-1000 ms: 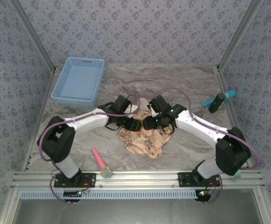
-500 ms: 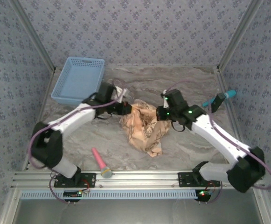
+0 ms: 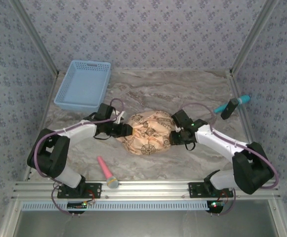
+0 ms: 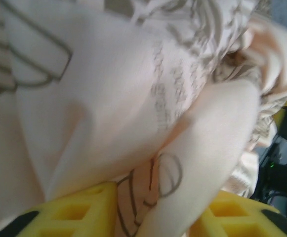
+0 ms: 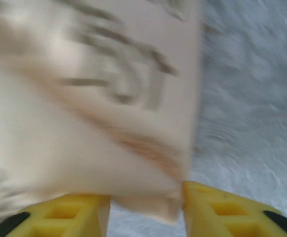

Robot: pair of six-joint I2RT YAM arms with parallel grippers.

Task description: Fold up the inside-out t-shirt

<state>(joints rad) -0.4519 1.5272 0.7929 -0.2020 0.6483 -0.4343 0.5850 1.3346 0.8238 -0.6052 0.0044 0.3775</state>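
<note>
The inside-out t-shirt (image 3: 145, 133) lies in a rounded, stretched heap on the marble table, its dark compass prints facing up. My left gripper (image 3: 126, 130) is low at the shirt's left edge and my right gripper (image 3: 172, 137) at its right edge. In the left wrist view the yellow fingers (image 4: 74, 210) stand apart, and loose folds of the t-shirt (image 4: 108, 98) fill the gap at the left gripper (image 4: 153, 212). In the right wrist view a pale corner of the t-shirt (image 5: 84, 123) hangs between the parted fingers of the right gripper (image 5: 145, 207), with bare table showing beside it.
A light blue basket (image 3: 84, 84) stands at the back left. A pink tool with a grey head (image 3: 106, 173) lies near the front rail. A teal tool (image 3: 234, 102) lies at the right beside the frame post. Patterned walls close in three sides.
The right arm came down and both arms drew apart, and the bunched, lifted shirt now lies wider and lower on the table. Both grippers' jaws have parted.
</note>
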